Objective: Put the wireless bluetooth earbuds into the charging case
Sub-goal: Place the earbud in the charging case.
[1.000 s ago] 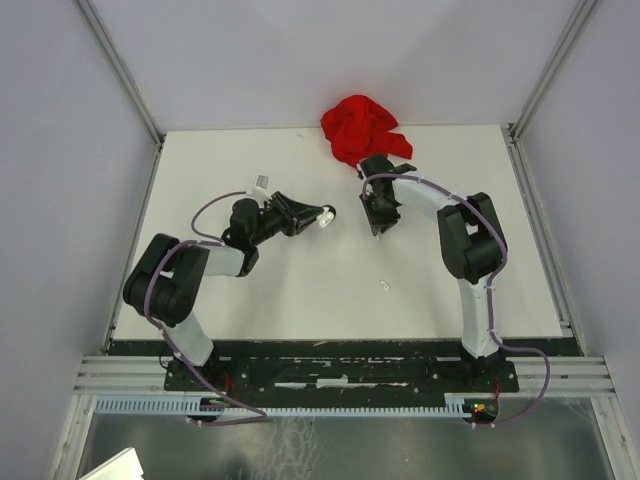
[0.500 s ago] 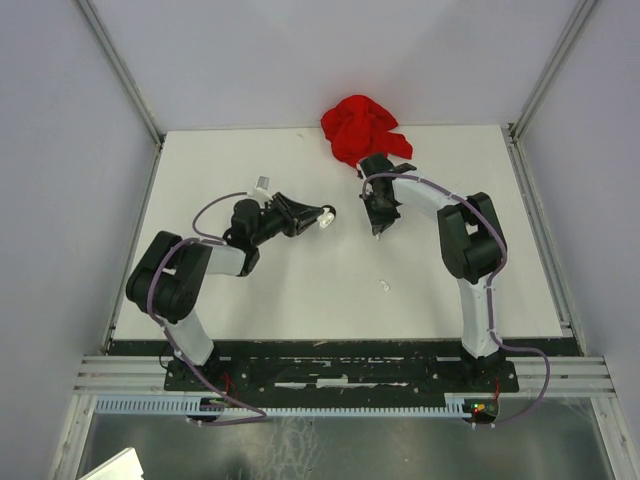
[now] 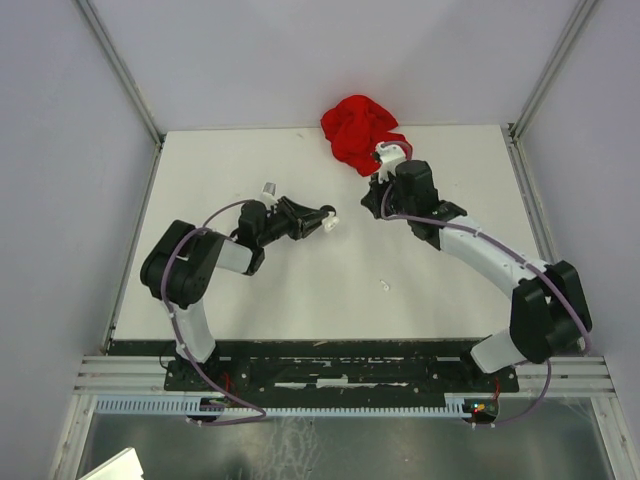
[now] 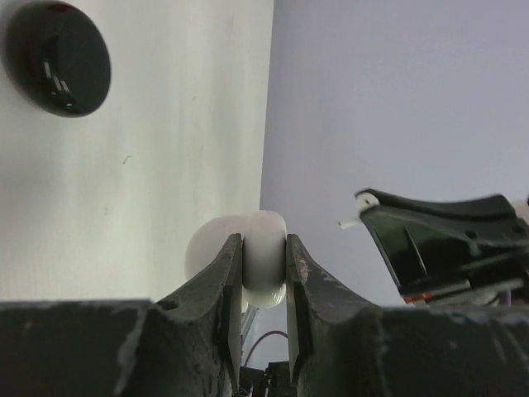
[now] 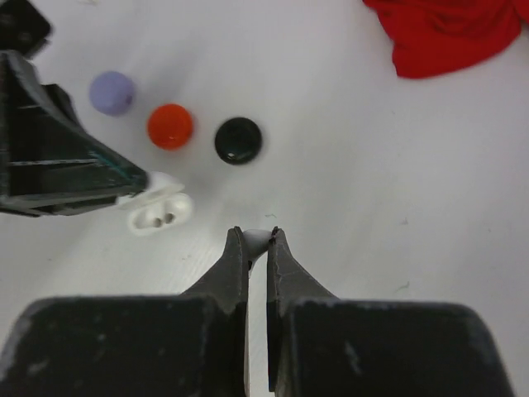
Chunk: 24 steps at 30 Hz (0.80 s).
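**Two robot arms meet over a white tabletop** (image 3: 260, 300). A crumpled red cloth (image 3: 360, 128) lies at the far edge, out of the work. The left pincer (image 4: 263, 246) is clamped on the white charging case (image 5: 157, 211). It presents the case open, two sockets facing the other arm, a pose that looks meant to steady it as a target. A black disc (image 5: 238, 141), a red disc (image 5: 169, 126) and a lilac disc (image 5: 111, 91) sit in a loose row on the tabletop beyond the case, with neither arm on them. The right pincer (image 5: 255, 234) is closed tight on a tiny white earbud (image 4: 350, 222), only a sliver of which shows past the jaws. The grip seems chosen so the bud can be steered into a socket. The earbud sits near the case's open face, apart from it and not yet seated. A second small white piece (image 3: 383, 286), possibly another bud, lies on the tabletop nearer the arms' bases.
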### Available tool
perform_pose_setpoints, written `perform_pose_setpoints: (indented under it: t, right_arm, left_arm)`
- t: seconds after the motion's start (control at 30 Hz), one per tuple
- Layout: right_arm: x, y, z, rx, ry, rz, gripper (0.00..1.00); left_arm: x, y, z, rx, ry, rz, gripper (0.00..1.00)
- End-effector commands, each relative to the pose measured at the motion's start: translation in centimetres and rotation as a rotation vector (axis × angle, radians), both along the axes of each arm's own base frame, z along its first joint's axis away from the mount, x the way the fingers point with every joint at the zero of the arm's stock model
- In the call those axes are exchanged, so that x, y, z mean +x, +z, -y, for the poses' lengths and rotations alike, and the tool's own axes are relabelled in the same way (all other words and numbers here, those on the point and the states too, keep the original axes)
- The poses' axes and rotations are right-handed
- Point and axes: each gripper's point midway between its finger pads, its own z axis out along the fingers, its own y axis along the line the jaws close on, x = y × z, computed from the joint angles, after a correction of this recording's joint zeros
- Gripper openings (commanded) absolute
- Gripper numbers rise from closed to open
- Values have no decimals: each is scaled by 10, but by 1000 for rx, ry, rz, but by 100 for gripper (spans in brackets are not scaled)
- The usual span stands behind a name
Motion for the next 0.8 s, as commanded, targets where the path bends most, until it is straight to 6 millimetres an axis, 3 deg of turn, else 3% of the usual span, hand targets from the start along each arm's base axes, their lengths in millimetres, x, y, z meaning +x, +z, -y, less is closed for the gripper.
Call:
perform_pose_setpoints:
  t: [0.0,0.2,0.4,0.77]
  right_arm:
    - [-6,53,-39,116,129,300,1]
    - [-17,61,-54,137,177,414,1]
    - [-20,69,-57,156,196,527,1]
    - [-19,64,-58,135,205,531,1]
  left_arm:
    - [8,38,17,-109,-28,59,3]
    - [7,51,26,-154,-52,65,3]
    - [0,57,27,-167,-73,69,3]
    - [-7,63,28,-190,-94,74,3]
